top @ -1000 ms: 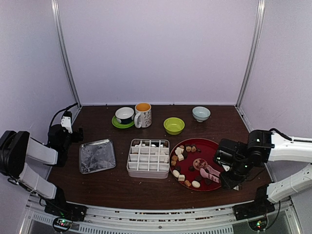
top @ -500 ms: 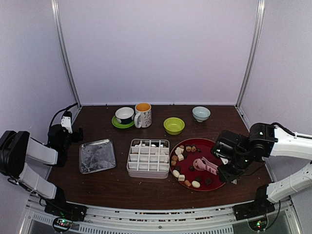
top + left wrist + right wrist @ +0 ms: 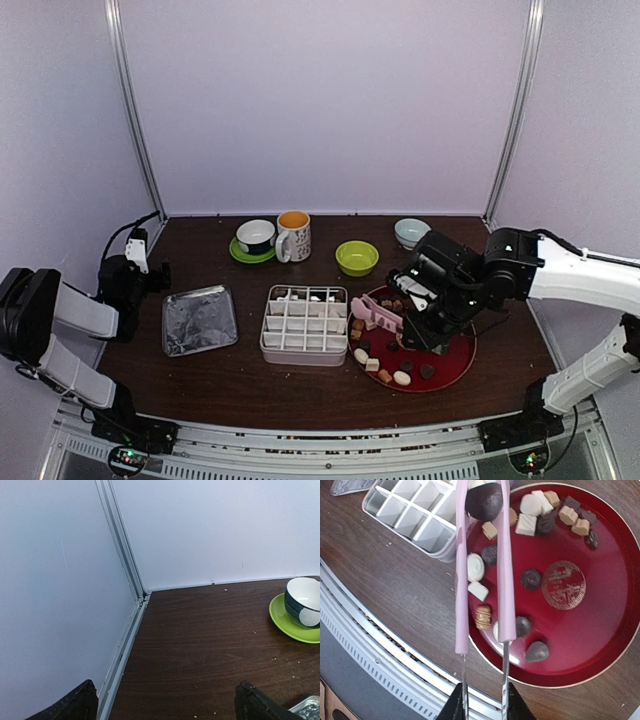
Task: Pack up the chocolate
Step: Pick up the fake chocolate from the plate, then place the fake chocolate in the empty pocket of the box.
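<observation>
Right fingers (image 3: 455, 708) tight around pink tongs (image 3: 506, 580)

About nineteen chocolate pieces (image 3: 531, 579) are lying on one red plate (image 3: 600, 620) under the right hand (image 3: 484, 702), and one dark piece (image 3: 484, 501) is sitting in the single pink tongs (image 3: 506, 580). One divided tray (image 3: 304, 325) and one foil tray (image 3: 199, 320) are lying to its left. One green bowl (image 3: 357, 258), one pale bowl (image 3: 406, 232), one mug (image 3: 294, 236) and one cup (image 3: 255, 236) are standing beyond it.

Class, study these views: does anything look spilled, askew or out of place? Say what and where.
Little stands out. The silver square tin left of the divided box lies rotated, not square with it, and pale specks dot the table near the green saucer.
</observation>
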Available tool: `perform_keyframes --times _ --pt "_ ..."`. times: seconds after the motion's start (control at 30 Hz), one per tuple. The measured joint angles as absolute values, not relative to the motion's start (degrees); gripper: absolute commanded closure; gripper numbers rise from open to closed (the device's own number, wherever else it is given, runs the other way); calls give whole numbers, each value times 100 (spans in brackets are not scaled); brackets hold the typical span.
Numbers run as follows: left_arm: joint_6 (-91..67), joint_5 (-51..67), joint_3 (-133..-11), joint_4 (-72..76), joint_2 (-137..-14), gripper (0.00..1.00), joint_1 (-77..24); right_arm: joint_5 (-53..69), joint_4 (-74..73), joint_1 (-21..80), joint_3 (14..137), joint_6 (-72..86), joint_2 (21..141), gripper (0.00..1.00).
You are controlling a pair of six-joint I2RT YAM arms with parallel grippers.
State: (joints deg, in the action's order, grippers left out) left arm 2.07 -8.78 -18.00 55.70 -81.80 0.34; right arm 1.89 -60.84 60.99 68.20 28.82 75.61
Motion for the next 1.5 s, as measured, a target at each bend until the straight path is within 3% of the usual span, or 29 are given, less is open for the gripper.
perform_keyframes --times 0.6,1.5 --pt "207 -878 -1800 5570 -8180 2 34 451 -5024 6401 7406 2821 8897 80" --pt "207 -878 -1800 5570 -8180 2 34 115 -4471 6405 7463 3146 8750 79"
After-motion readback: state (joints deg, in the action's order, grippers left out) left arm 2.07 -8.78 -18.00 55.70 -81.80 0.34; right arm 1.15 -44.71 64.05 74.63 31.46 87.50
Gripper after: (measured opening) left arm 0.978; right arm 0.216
